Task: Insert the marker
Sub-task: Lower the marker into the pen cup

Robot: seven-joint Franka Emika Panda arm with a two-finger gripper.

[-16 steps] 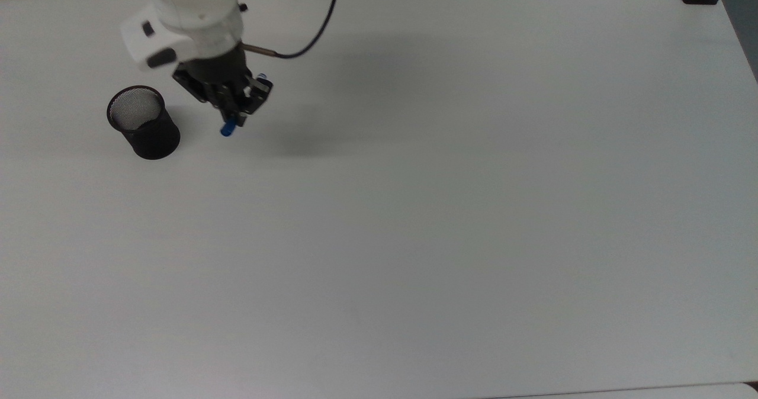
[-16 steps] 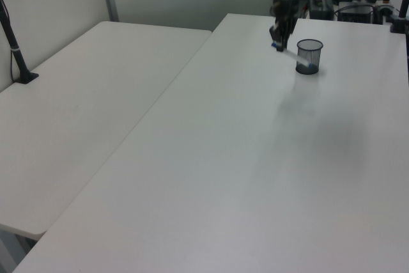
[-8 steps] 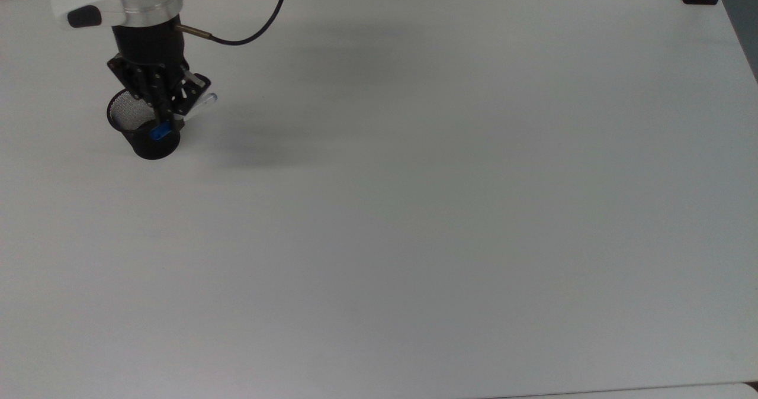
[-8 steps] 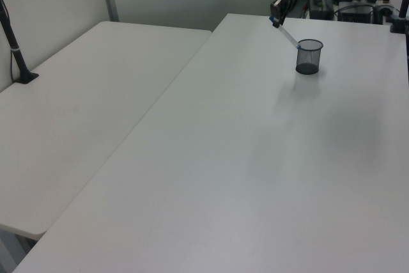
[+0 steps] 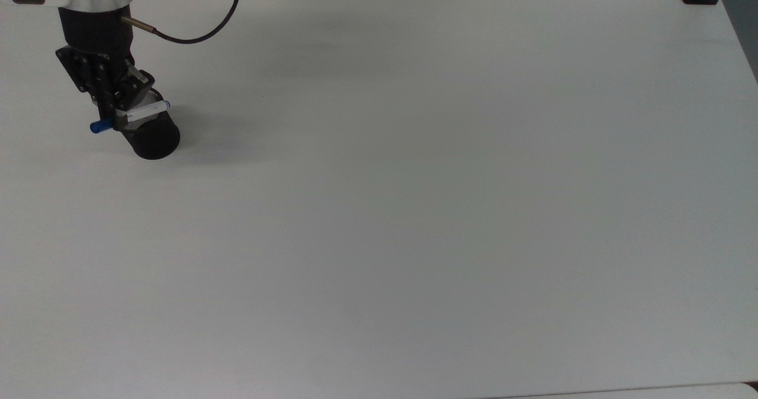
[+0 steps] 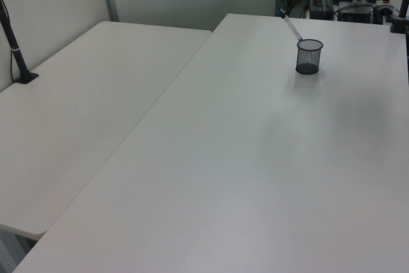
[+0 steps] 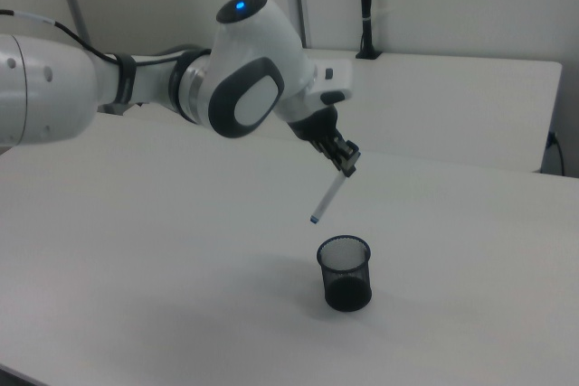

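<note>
My end effector (image 5: 112,106) pinches the marker (image 5: 142,112) near its capped end, the barrel slanting down from my fingers so its small blue tip hangs just above the rim of the black mesh cup (image 7: 345,273). The cup stands on the white table (image 5: 414,209), below and slightly beside my grip. The tilt looks meant to aim the tip into the opening.
</note>
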